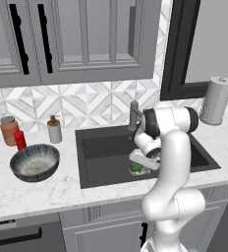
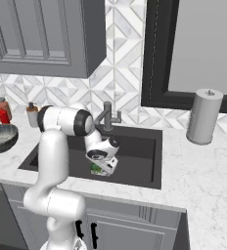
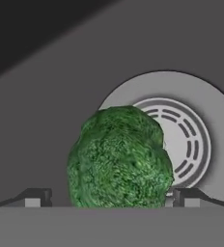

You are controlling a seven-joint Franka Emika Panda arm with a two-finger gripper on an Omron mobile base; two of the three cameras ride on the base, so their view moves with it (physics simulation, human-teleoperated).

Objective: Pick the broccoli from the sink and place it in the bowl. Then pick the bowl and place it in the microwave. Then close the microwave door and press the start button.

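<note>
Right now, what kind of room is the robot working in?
A kitchen, rendered in simulation: a dark sink with a faucet is set into a marble counter, grey panelled cabinets hang above, and a bowl sits nearby.

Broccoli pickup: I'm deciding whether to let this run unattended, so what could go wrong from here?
The gripper straddles the broccoli with its fingertips wide apart; the bumpy lump could slip or roll toward the drain as they close. The lift to the bowl must clear the sink wall and faucet.
</note>
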